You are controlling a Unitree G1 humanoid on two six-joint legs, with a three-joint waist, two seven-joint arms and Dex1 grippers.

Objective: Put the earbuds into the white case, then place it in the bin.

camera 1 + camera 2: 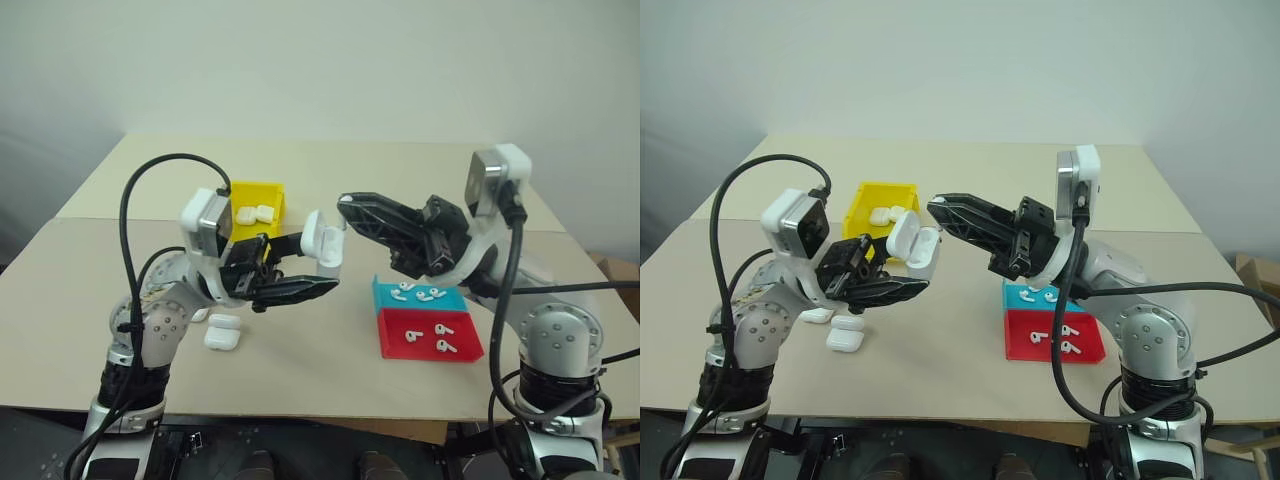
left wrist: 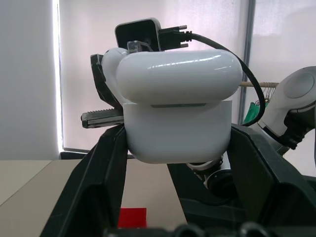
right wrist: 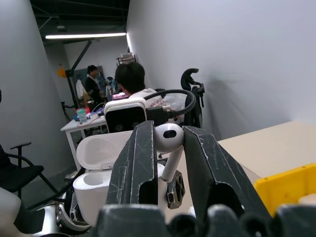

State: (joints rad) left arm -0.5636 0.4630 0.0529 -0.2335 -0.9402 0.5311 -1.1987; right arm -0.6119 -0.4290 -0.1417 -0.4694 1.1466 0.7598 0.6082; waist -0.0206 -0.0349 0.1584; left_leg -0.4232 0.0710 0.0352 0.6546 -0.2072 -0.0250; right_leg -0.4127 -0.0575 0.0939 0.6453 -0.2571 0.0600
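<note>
Insertion step in hand. Left tool was clamped on the white case, lid open, held above the counter. Right tool, nearly closed, pinched an earbud just beside the case. Next: line the stem up w/ a socket, lower it in.

Beige table against a pale wall; possibly blinds beyond.
</note>
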